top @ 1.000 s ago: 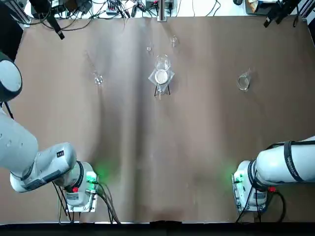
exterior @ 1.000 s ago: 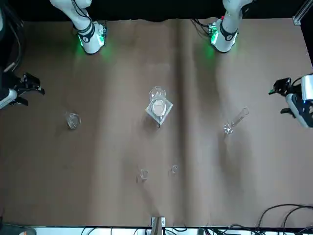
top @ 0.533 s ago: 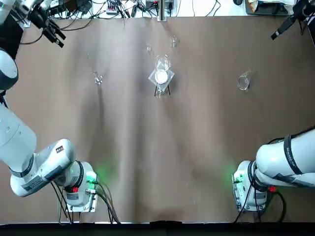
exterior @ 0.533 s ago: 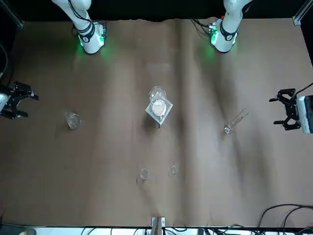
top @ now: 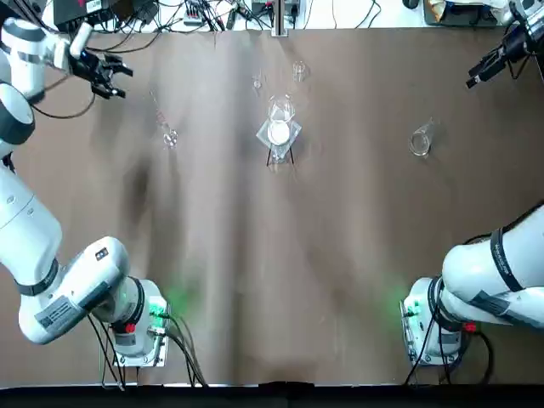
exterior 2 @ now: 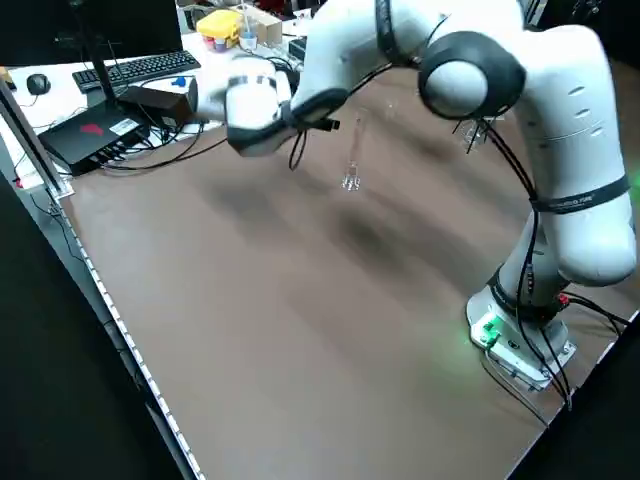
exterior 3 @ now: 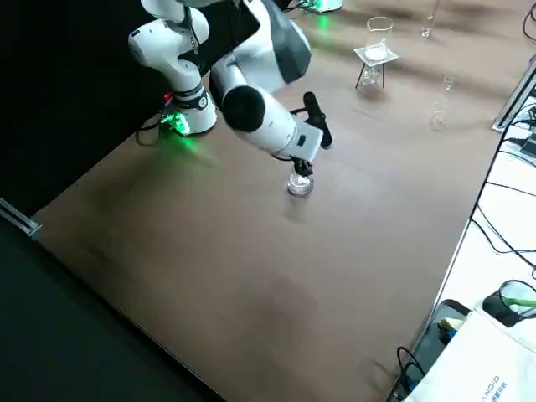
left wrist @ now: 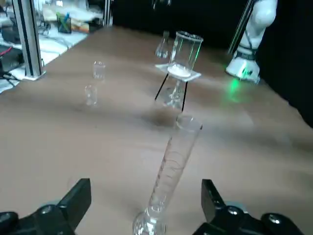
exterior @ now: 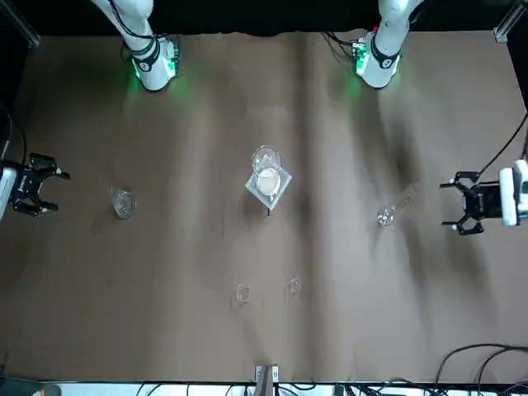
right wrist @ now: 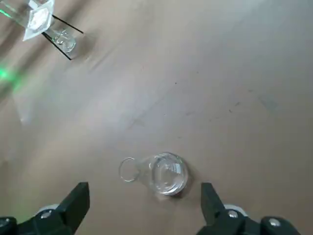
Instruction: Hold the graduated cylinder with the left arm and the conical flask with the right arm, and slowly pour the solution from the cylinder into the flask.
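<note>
The graduated cylinder (top: 163, 119) stands upright at the table's far left, a slim clear tube on a small round foot. My left gripper (top: 109, 68) hovers open to its left, apart from it. In the left wrist view the cylinder (left wrist: 171, 166) rises just ahead of the open fingers (left wrist: 78, 198). The conical flask (top: 420, 140) sits at the far right. My right gripper (top: 483, 70) is open, beyond and to the right of it. The right wrist view shows the flask (right wrist: 164, 174) from above, ahead of the gap between the open fingers (right wrist: 208, 196).
A glass vessel with a white disc on a dark tripod (top: 279, 132) stands at the far centre. Two tiny glass pieces (top: 257, 85) (top: 299, 70) sit behind it near the far edge. Cables and a keyboard (exterior 2: 135, 68) lie beyond the table.
Both grippers have swung in from the table's outer far corners. The left one has closed in on the cylinder, the right one on the flask. The glassware has not moved.
</note>
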You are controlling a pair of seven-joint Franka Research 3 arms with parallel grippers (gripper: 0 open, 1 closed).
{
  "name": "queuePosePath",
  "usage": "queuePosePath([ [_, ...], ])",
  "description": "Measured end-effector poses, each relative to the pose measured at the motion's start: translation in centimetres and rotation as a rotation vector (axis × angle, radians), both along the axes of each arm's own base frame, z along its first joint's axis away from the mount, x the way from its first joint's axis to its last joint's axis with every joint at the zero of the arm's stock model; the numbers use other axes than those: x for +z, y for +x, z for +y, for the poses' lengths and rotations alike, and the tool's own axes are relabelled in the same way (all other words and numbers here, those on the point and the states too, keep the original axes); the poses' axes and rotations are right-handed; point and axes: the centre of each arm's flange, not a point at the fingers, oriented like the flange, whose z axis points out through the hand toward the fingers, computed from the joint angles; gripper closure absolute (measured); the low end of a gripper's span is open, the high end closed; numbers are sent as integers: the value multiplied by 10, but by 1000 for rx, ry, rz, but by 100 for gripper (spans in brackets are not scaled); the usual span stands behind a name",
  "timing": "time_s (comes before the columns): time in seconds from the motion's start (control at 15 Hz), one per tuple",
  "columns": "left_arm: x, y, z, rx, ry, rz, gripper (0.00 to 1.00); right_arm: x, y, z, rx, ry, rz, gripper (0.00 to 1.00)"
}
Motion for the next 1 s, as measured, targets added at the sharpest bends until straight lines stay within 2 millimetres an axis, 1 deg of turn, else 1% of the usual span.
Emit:
queuePosePath([
  [0.2,-61,-3,-11,10,-124,46,0,-25,-5,-21,57,55,-69,0],
  [0.27,-89,-4,-21,10,-183,61,1,-46,-9,-33,91,99,-121,0],
  [0.4,-97,-6,-28,-11,-213,55,1,-72,-11,-39,130,147,-171,0],
  [0.67,-103,-10,-32,-63,-257,-21,1,-133,-16,-45,200,234,-249,0],
  [0.8,-109,-10,-37,-76,-269,-29,1,-158,-22,-53,234,271,-324,0],
  [1.0,-117,-10,-50,-106,-286,-55,1,-194,-34,-65,273,315,-444,0],
])
